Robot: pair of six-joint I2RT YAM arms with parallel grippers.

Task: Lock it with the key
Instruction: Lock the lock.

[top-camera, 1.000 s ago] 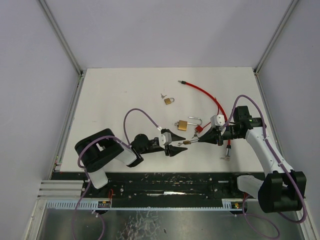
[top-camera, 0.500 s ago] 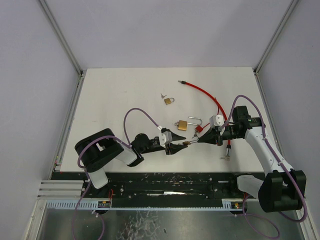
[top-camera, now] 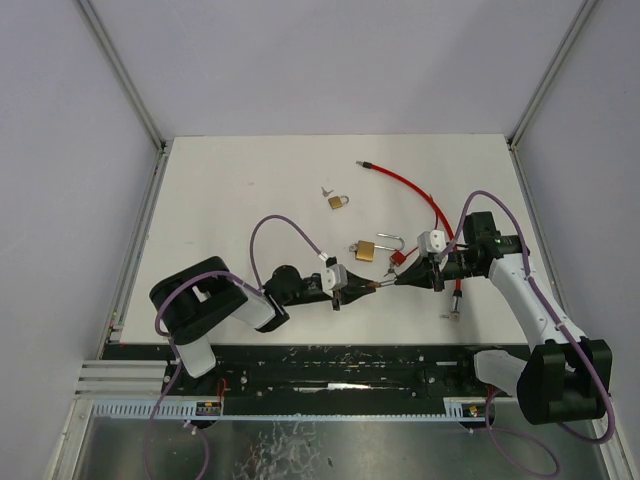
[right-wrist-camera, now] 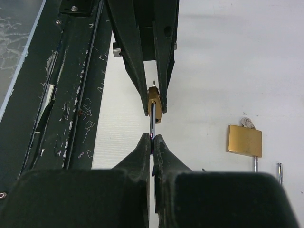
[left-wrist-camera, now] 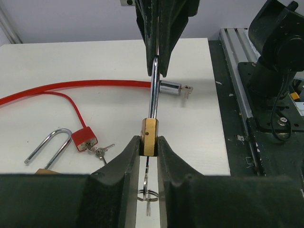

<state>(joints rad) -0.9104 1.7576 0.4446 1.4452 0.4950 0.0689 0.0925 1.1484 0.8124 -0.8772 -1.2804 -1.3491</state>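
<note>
A small brass padlock (left-wrist-camera: 150, 137) is held in the air between my two grippers. My left gripper (left-wrist-camera: 149, 145) is shut on its brass body. My right gripper (right-wrist-camera: 152, 140) is shut on its steel shackle (left-wrist-camera: 154, 90), which sticks out towards it. A key on a ring (left-wrist-camera: 148, 190) hangs from the bottom of the body, between my left fingers. In the top view the padlock (top-camera: 373, 285) sits between the left gripper (top-camera: 347, 289) and the right gripper (top-camera: 404, 279), near the table's front middle.
A second brass padlock (top-camera: 366, 248) with an open shackle, a red lock (top-camera: 397, 258) on a red cable (top-camera: 410, 190) and a small brass padlock (top-camera: 338, 201) lie behind. The red cable's metal end lies at the right front. The black rail (top-camera: 330, 360) runs along the near edge.
My left gripper's jaws, wide open around the padlock a second ago, have closed onto its brass body. The right gripper has kept its hold on the shackle and barely moved.
</note>
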